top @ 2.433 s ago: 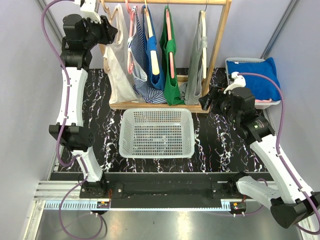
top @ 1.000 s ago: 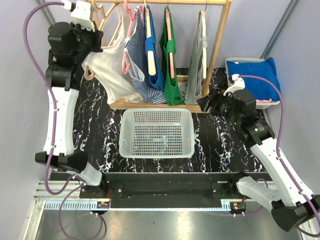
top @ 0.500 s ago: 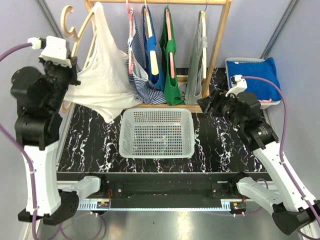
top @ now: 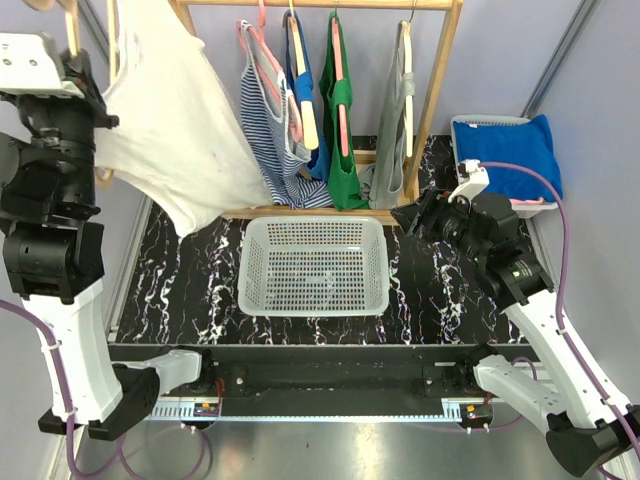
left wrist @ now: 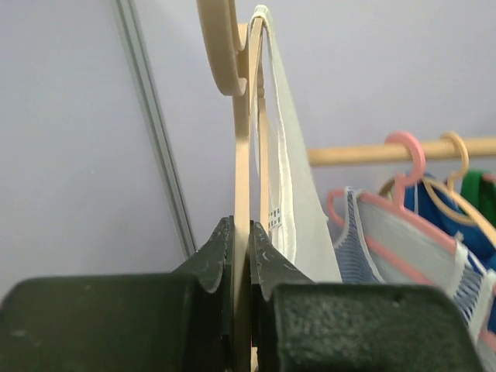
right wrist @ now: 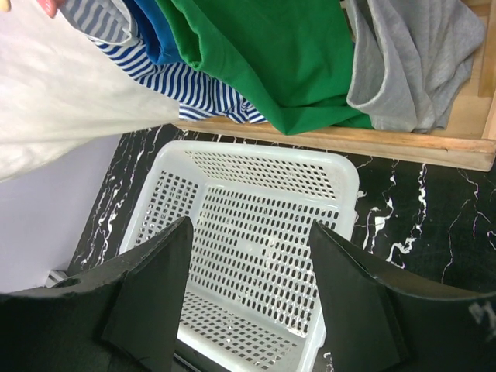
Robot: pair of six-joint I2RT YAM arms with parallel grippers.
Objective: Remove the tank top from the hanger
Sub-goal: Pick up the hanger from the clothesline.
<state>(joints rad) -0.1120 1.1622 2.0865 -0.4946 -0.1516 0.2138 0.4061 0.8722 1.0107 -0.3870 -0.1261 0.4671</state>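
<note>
Tank top (top: pixel 170 130) just beside striped garment (top: pixel 268 130)

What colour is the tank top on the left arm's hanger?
Off-white tank top, clearest in the top external view.

at the upper left of the frame the left arm (top: pixel 45 230) reaches up to a wooden hanger (top: pixel 70 25), and the white tank top (top: pixel 170 130) on it spreads toward the rack (top: pixel 437 100) of hung clothes. a white basket (top: pixel 313 228) sits mid-frame on the black marbled table (top: pixel 450 300). the right gripper (top: pixel 410 217) hovers just right of the basket.
</note>
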